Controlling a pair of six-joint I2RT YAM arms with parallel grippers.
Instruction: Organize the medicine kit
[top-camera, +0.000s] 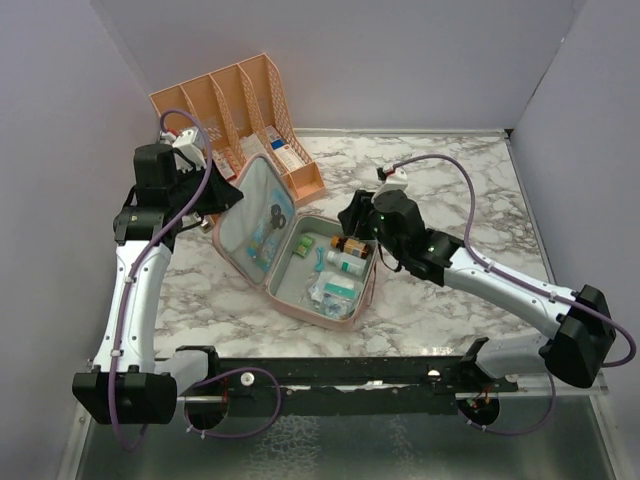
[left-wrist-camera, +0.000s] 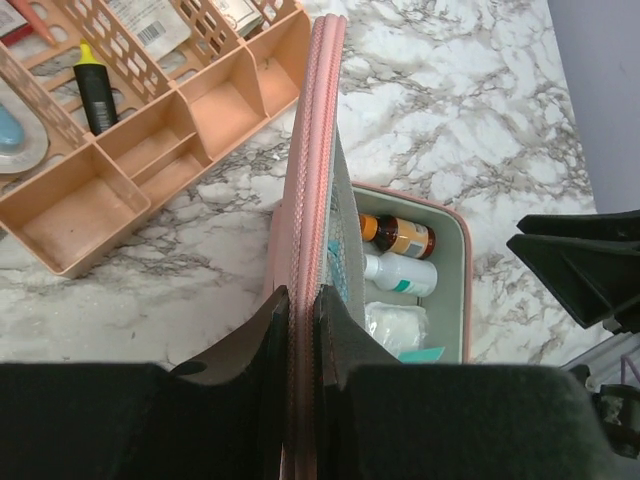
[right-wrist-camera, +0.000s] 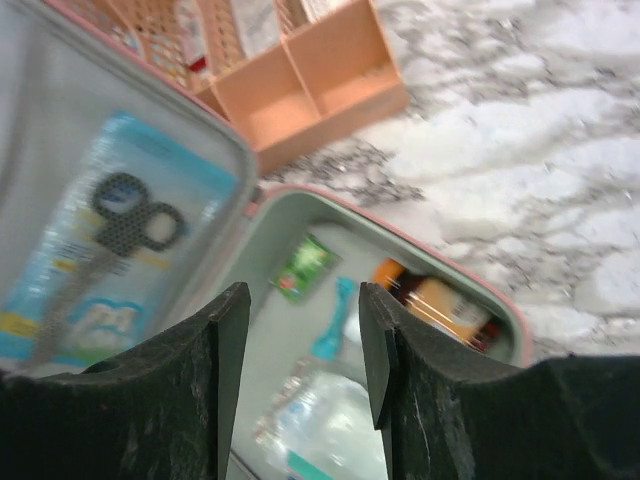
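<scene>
The pink medicine kit (top-camera: 345, 305) lies open mid-table, its lid (top-camera: 255, 220) raised to the left with scissors (top-camera: 275, 213) in the lining. The tray holds a brown bottle (top-camera: 352, 244), a white bottle (top-camera: 347, 265), a green packet (top-camera: 303, 246) and clear packets (top-camera: 330, 290). My left gripper (left-wrist-camera: 303, 298) is shut on the lid's pink zip edge (left-wrist-camera: 318, 120), holding it upright. My right gripper (right-wrist-camera: 298, 300) is open and empty, hovering over the tray's right side, above the brown bottle (right-wrist-camera: 440, 305) and a teal piece (right-wrist-camera: 330, 320).
A peach slotted desk organizer (top-camera: 235, 105) stands behind the kit at the back left, holding boxes and a marker (left-wrist-camera: 95, 90). Marble table (top-camera: 470, 200) stretches to the right. Grey walls close the back and both sides.
</scene>
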